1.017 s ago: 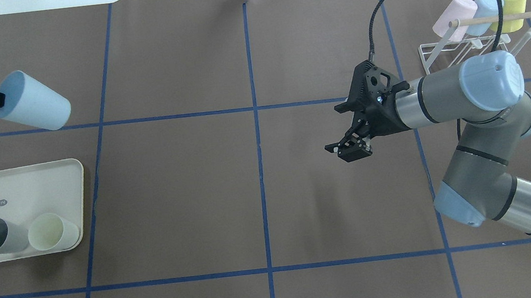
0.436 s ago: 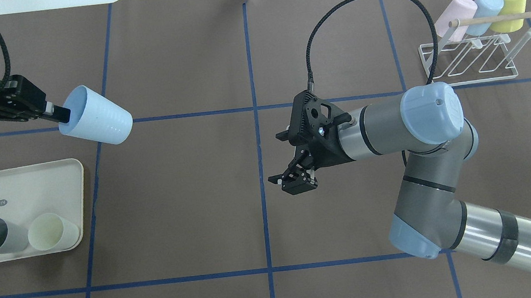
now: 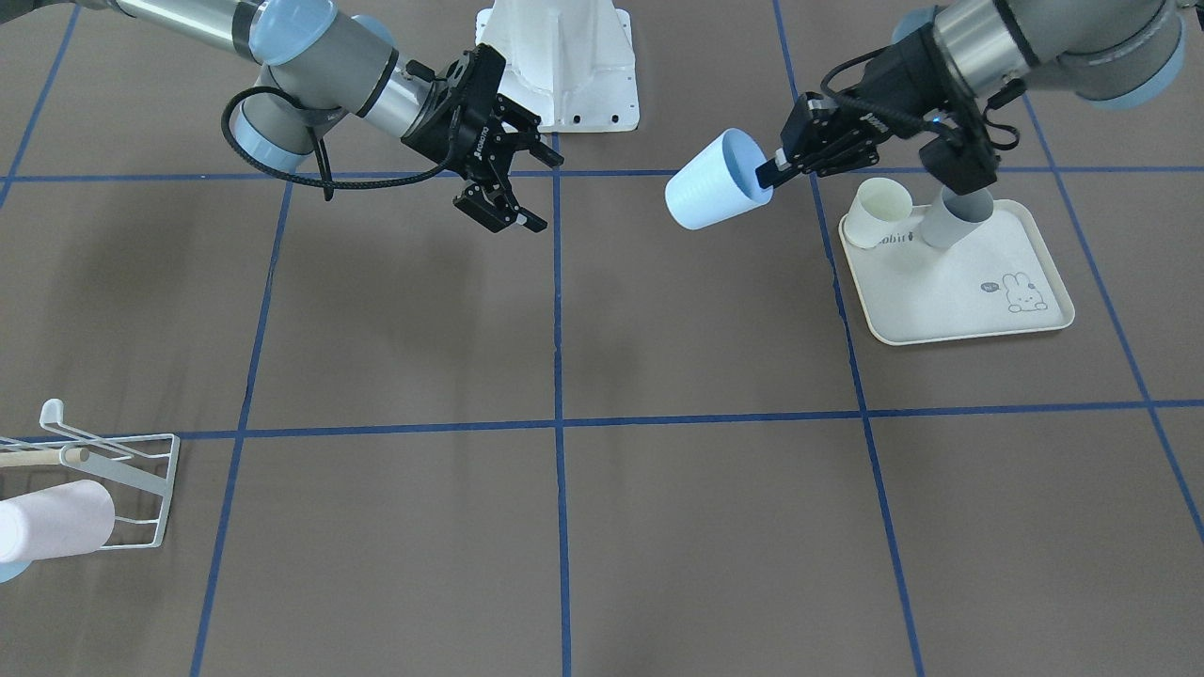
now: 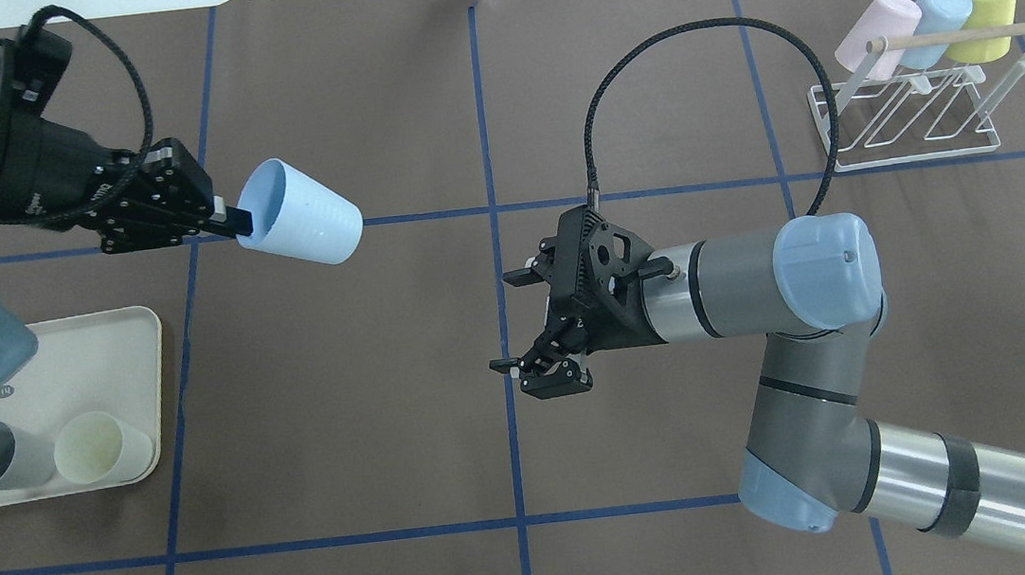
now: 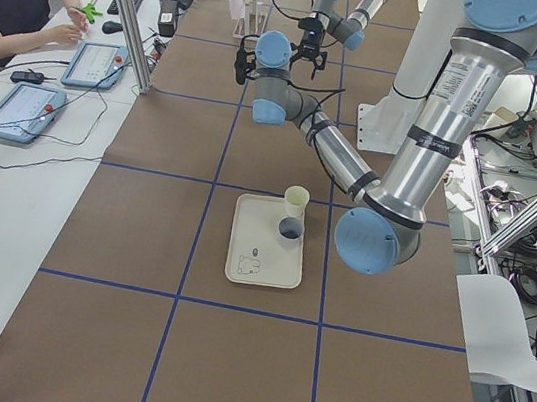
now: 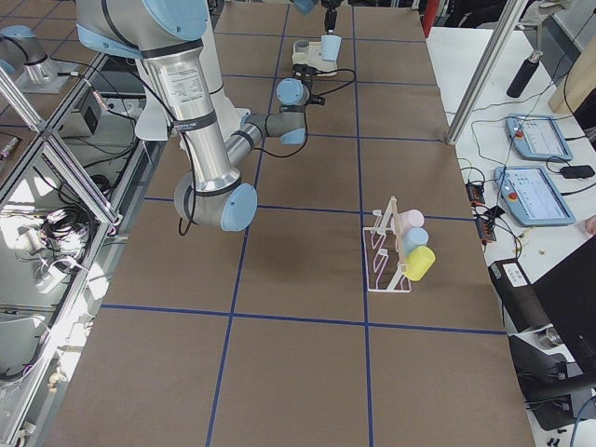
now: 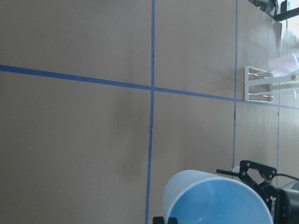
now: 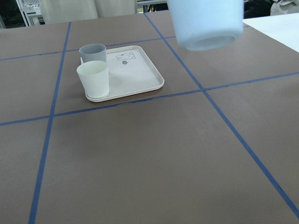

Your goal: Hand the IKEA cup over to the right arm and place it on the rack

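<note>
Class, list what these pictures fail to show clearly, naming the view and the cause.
1. Rack: front-facing view, cut off by the left edge.
2. Grey cup: front-facing view, top hidden behind the left arm.
3. Blue cup: right wrist view, blurred, cut off by the top edge.
4. Left gripper: overhead view, fingertips partly hidden by the blue cup's rim.

Partly hidden lettering "obir" printed on the cream tray [image 3: 950,301]

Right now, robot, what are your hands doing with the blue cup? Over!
Left gripper shut on blue cup at its rim, cup in the air. Right gripper open, empty, apart from it. Nothing between them. Rack carries three cups.
</note>
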`<state>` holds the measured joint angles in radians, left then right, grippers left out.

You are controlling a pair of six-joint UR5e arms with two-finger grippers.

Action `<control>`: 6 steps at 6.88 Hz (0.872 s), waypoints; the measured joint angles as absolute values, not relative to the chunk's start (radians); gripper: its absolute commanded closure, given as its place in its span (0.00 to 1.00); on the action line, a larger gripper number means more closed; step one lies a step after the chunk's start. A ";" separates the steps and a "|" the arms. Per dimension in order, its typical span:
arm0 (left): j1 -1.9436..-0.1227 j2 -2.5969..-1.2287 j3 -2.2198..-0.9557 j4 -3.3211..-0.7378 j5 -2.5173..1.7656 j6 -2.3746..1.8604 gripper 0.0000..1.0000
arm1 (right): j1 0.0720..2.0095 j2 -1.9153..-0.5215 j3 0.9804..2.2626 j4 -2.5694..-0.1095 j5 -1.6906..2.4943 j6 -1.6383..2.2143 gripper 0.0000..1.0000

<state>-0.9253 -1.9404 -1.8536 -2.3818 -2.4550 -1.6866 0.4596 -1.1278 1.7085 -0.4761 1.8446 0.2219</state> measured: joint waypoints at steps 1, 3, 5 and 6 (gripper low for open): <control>-0.894 -1.982 -1.804 -2.384 -2.448 -1.751 1.00 | 0.444 -1.128 1.702 -0.430 1.810 0.222 0.04; -0.856 -2.008 -1.772 -2.387 -2.448 -1.792 1.00 | 0.406 -1.131 1.685 -0.344 1.717 0.232 0.02; -0.827 -2.023 -1.783 -2.391 -2.454 -1.828 1.00 | 0.392 -1.130 1.680 -0.326 1.676 0.245 0.02; -0.808 -2.027 -1.791 -2.391 -2.455 -1.842 1.00 | 0.390 -1.129 1.680 -0.324 1.672 0.251 0.02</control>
